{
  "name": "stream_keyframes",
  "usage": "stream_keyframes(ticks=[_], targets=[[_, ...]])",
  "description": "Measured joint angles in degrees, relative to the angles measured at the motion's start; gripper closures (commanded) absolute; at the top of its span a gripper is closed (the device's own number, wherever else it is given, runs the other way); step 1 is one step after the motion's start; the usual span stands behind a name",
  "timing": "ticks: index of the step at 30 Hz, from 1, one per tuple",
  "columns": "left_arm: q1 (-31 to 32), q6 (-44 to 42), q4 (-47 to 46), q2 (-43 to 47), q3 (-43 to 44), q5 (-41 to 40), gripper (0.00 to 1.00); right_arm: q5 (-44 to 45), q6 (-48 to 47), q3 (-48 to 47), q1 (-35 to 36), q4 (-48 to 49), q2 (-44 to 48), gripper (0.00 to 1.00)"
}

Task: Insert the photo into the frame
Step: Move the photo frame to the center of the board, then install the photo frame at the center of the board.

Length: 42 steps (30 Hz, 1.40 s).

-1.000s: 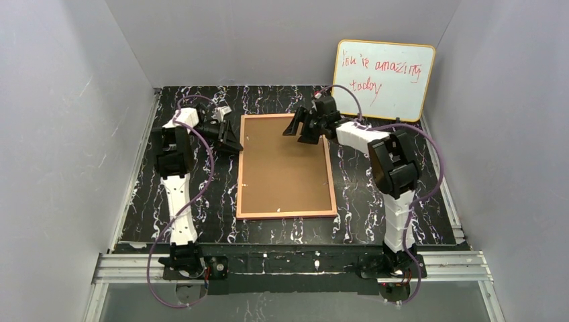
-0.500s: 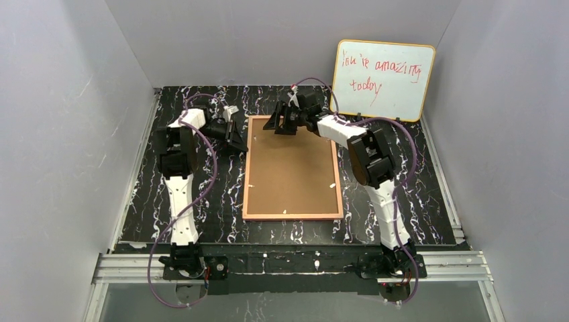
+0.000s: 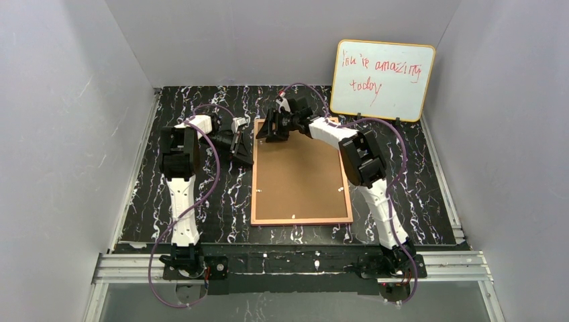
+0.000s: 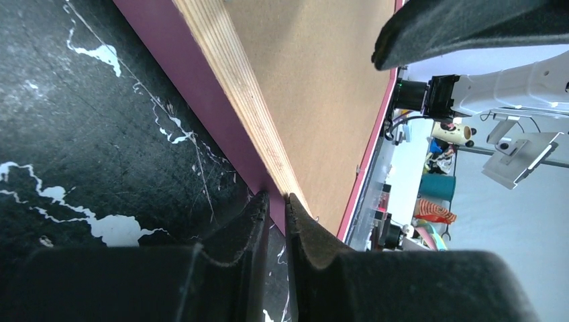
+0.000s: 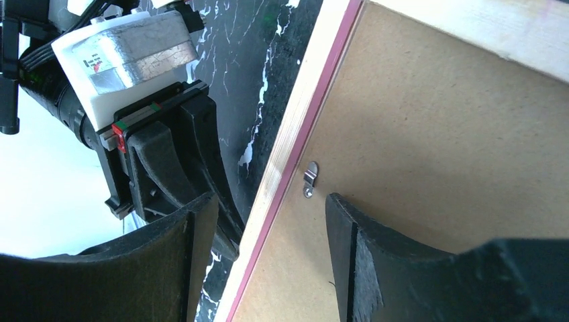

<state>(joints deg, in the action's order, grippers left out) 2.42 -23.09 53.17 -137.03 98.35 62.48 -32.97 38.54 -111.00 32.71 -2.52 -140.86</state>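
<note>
The frame [image 3: 302, 174] lies face down on the black marbled table [image 3: 221, 215], brown backing board up. The photo is out of view. My left gripper [image 3: 245, 159] sits at the frame's left rim near the far corner. In the left wrist view its fingertips [image 4: 276, 198] are pinched on the pink rim of the frame [image 4: 308, 80]. My right gripper [image 3: 270, 130] hovers open over the frame's far left corner. Its jaws [image 5: 268, 208] straddle the left rim of the frame [image 5: 436, 134], beside a small metal tab [image 5: 308, 180].
A yellow-edged whiteboard [image 3: 382, 79] with red writing leans at the back right. Grey walls enclose the table on three sides. The left gripper's body [image 5: 168, 154] lies close beside the right gripper's outer finger.
The frame has slid to the right and turned slightly. The left gripper closed on its left rim and followed it. The right gripper moved left to the far left corner and narrowed a little.
</note>
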Motion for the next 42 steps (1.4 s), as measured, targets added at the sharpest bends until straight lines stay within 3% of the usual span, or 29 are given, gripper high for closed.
stream_keyframes(ticks=[42], targets=[[0.0,-0.26,0.39,0.0,-0.22,0.09,0.89,-6.34,4.04,-7.72,0.48,1.53,-6.64,0.4]])
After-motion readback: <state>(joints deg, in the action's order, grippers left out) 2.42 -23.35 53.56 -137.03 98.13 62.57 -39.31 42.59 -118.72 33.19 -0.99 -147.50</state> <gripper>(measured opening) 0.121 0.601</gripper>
